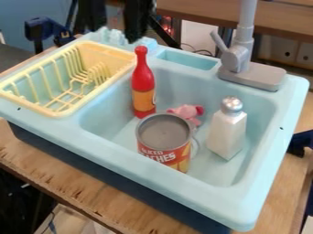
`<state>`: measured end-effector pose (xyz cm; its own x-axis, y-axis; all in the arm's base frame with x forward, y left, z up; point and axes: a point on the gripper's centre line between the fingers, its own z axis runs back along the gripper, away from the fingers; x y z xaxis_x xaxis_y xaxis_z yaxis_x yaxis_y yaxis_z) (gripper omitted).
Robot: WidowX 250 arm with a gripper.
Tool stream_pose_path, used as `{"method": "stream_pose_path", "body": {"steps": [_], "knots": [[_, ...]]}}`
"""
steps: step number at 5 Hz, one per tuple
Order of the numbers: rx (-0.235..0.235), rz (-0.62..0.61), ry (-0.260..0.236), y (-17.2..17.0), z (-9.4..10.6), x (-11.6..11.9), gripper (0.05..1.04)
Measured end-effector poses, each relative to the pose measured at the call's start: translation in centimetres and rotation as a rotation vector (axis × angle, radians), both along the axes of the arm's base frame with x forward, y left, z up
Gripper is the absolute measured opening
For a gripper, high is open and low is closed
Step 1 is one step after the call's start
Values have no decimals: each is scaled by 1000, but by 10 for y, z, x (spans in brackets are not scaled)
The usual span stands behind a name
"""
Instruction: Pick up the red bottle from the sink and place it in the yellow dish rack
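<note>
At the top edge, left of centre, the black gripper [114,34] hangs open with a wide gap between its fingers and nothing in it. Nearest below it is a red bottle [143,81] with an orange label, upright in the light blue sink [117,140]. A can [164,140] with a grey top and red label stands in front of the bottle. Behind the can lies a pink toy [187,112], partly hidden by it. A white shaker [228,130] with a silver cap stands on the right side of the basin.
A yellow dish rack [67,112] sits in the sink unit's left part. The grey faucet [237,57] rises at the back right. The unit stands on a wooden table [55,169], with blue clamps [45,29] at the back left and at the right edge.
</note>
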<state>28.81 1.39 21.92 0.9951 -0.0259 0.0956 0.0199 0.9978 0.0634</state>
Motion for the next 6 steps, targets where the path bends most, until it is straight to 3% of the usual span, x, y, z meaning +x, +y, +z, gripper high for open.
{"method": "stream_pose_path", "body": {"steps": [2, 5, 6], "knots": [[-24, -51, 60, -4, -22, 29, 1000], [-28, -40, 121, -4, -45, 44, 1000], [-27, -32, 147, -4, -49, 47, 944]]}}
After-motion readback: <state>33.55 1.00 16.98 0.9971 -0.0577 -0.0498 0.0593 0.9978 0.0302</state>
